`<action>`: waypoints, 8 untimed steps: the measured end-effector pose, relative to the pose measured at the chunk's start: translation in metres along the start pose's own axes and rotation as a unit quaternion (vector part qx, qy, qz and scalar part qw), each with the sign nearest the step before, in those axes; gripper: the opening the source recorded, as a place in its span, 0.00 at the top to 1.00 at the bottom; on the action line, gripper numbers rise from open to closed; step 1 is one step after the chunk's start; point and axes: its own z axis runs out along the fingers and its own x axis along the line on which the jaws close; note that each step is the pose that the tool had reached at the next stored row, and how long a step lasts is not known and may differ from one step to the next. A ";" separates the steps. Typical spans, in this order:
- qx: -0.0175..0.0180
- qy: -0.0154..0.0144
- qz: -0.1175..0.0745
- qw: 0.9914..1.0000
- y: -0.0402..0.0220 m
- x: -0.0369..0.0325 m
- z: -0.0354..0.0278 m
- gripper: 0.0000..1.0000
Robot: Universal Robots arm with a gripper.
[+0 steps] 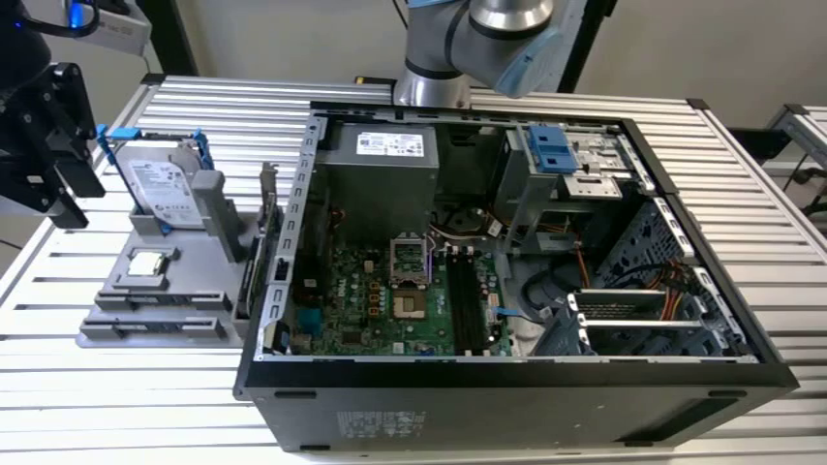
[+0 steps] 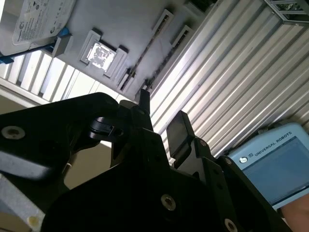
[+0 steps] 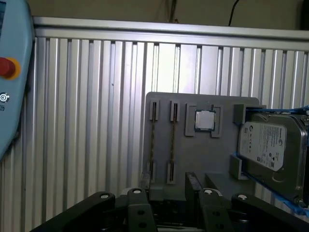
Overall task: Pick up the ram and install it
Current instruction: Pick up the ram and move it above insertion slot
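Note the tool (image 3: 169, 184): its fingers (image 3: 193, 181) stand released and apart, with nothing between them. The grey tray (image 3: 203, 150) lies just ahead of the tool on the slatted worktop (image 3: 96, 121). On the tray, the two narrow slots (image 3: 153, 140) lie nearest the tool. The processor (image 3: 204, 120) sits beyond them, and the hard drive (image 3: 268, 145) stands off to one side. In the exterior view the open case (image 1: 517, 378) lies well apart from the tool, past the tray, with the motherboard (image 1: 362, 300) inside. The ram sits in the narrow slots, not in the motherboard's black slots (image 1: 459, 291).
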 end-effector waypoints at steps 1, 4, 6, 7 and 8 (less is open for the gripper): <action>0.000 0.000 0.000 1.000 0.0000 0.0000 0.0000 0.00; 0.000 0.000 0.000 1.000 -0.0001 0.0000 0.0008 0.00; 0.000 0.000 0.000 1.000 0.0000 0.0000 0.0020 0.00; 0.000 0.000 0.000 1.000 0.0000 0.0000 0.0031 0.00; 0.000 0.000 0.001 1.000 -0.0001 0.0000 0.0043 0.00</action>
